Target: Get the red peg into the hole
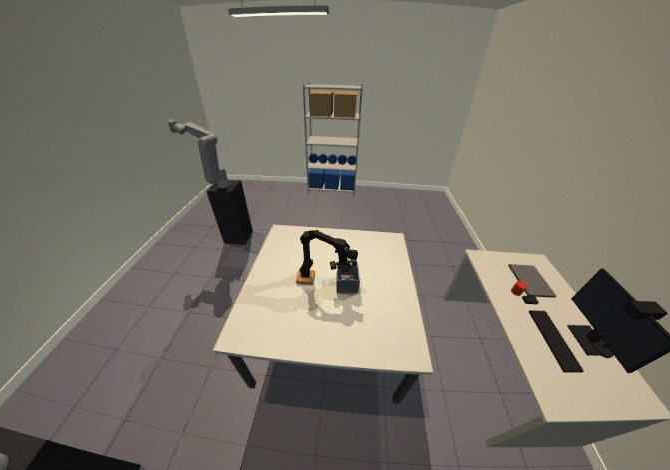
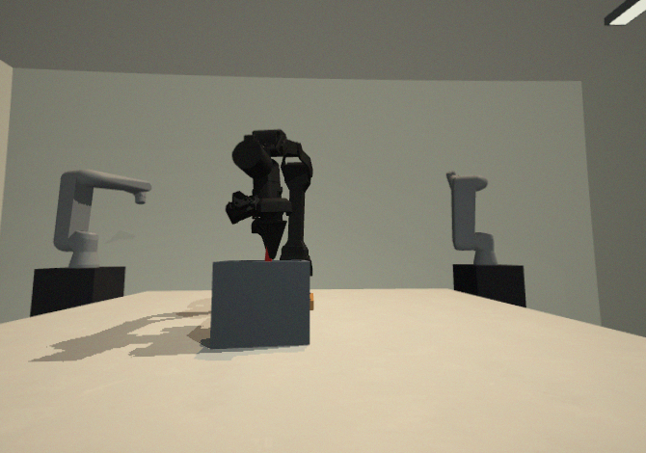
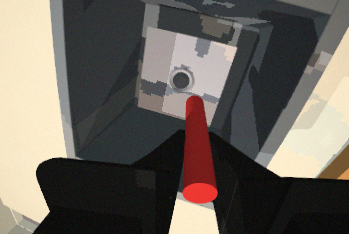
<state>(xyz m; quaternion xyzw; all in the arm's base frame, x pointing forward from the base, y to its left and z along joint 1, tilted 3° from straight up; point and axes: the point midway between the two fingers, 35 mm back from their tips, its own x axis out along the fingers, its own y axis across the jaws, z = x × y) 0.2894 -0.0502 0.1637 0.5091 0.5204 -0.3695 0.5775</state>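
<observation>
My gripper is shut on the red peg and points down at the open blue-grey box. The fingertips are around the rim's height in the exterior view, where the box's wall hides the peg's lower part. In the wrist view the pale plate lies at the bottom of the box, with a round dark hole. The peg's far end shows over the plate, a little below and right of the hole in the picture, and is not in it.
The box's walls stand around the peg and plate. The arm's orange base is on the white table near the box. A side desk with a monitor stands to the right in the top view.
</observation>
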